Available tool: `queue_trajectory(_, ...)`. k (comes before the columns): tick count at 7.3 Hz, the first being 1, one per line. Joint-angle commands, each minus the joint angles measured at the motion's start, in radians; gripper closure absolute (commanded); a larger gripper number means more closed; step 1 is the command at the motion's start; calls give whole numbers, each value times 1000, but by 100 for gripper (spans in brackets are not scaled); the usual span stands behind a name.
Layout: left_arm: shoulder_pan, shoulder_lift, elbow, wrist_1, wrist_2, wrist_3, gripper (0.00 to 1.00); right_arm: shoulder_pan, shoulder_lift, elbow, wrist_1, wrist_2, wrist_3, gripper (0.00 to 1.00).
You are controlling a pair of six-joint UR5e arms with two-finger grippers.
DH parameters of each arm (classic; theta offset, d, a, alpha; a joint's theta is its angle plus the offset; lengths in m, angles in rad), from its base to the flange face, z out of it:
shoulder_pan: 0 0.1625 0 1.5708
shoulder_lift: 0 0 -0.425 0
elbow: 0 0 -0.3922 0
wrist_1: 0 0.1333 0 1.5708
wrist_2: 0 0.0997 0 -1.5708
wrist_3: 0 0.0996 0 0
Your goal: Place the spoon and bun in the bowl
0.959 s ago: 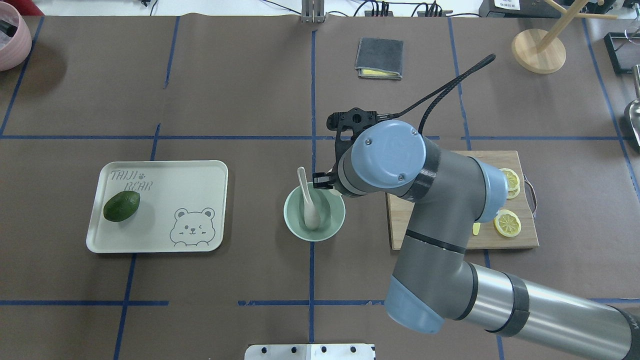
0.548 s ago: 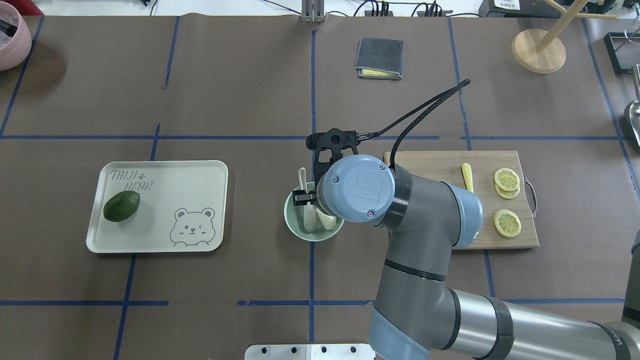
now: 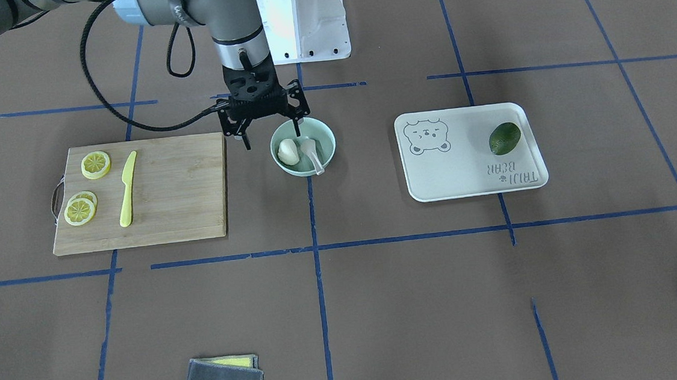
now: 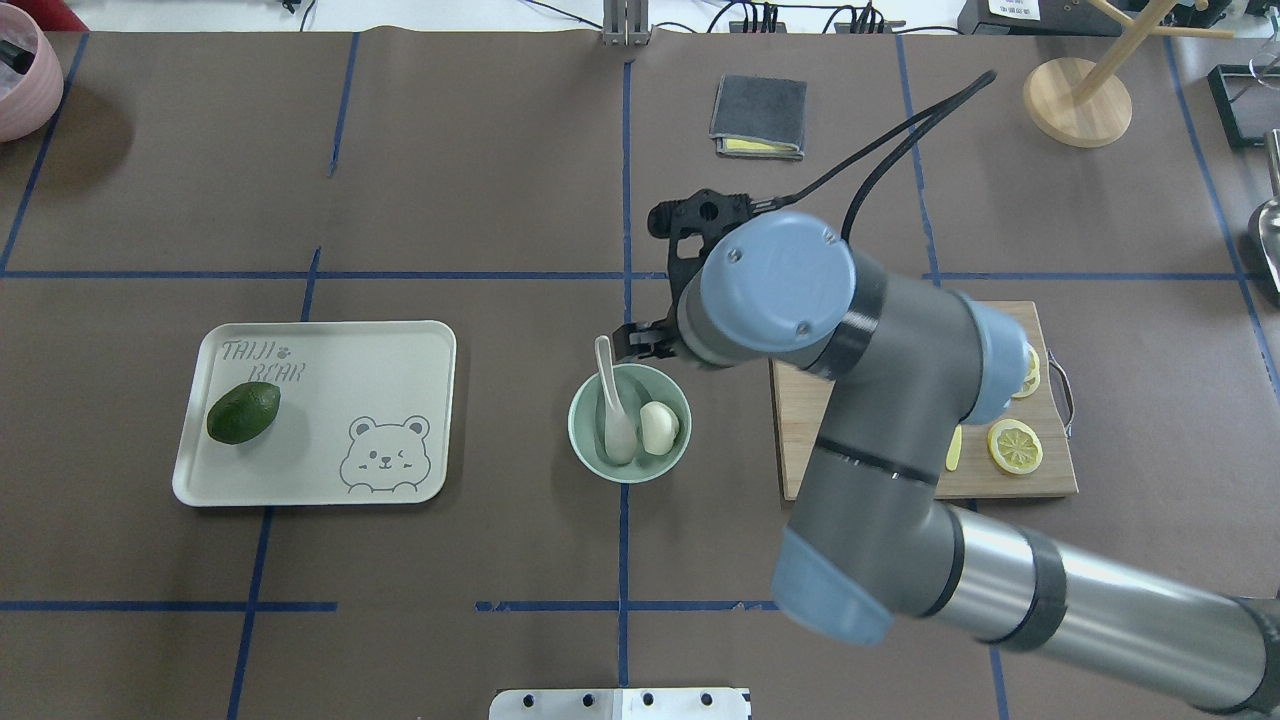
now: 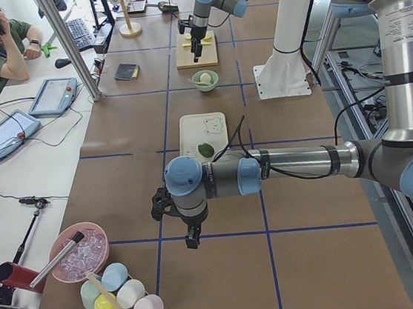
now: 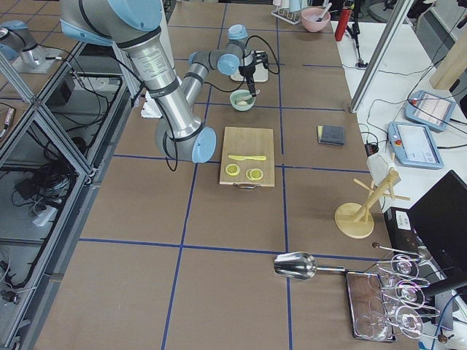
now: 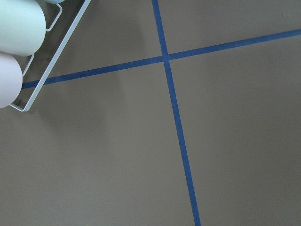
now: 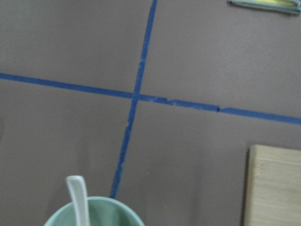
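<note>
The mint-green bowl (image 4: 586,452) stands at the table's middle. The off-white spoon (image 4: 612,410) lies in it with its handle over the far rim. The white bun (image 4: 658,427) lies in the bowl beside the spoon's scoop. The front-facing view shows the bowl (image 3: 326,135), bun (image 3: 287,152) and spoon (image 3: 312,151) the same way. My right gripper (image 3: 272,136) is open and empty, raised just above the bowl's edge on the cutting-board side. The right wrist view shows the bowl's rim (image 8: 96,207) and spoon handle (image 8: 77,195). My left gripper (image 5: 190,237) hangs far off; I cannot tell its state.
A wooden cutting board (image 4: 1000,480) with lemon slices (image 4: 1015,446) and a yellow knife (image 3: 126,188) lies to the bowl's right. A pale tray (image 4: 400,350) with a green fruit (image 4: 243,412) lies to its left. A grey cloth (image 4: 759,115) lies beyond. A cup rack (image 7: 28,89) is near the left wrist.
The right gripper came down over the bowl half a second ago, then opened and rose back away. The bun now lies in the bowl beside the spoon.
</note>
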Motion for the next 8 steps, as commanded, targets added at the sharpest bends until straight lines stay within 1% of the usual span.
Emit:
queue_trajectory(1,-1,1,0,3,0,0,0,283,-100,-6,-15,229,-353,0)
queue_trajectory(2,-1,1,2,3,0,0,0,389,-162,-6,-52,274,-514,0)
queue_trajectory(3,-1,1,0,8,0,-5,0,496,-219,-6,-95,314,-725,0)
queue_trajectory(4,-1,1,2,11,0,-12,0,593,-257,-7,-139,381,-884,0)
queue_trajectory(5,-1,-1,-3,21,0,-12,0,703,-329,-12,-149,461,-1040,0)
queue_trajectory(6,-1,-1,-17,20,3,-9,0,779,-406,-36,-140,504,-1169,0)
queue_trajectory(7,-1,-1,-23,18,2,-6,0,850,-526,-41,-109,497,-1250,0)
queue_trajectory(8,-1,-1,-23,18,2,-5,0,882,-616,-41,-88,485,-1278,0)
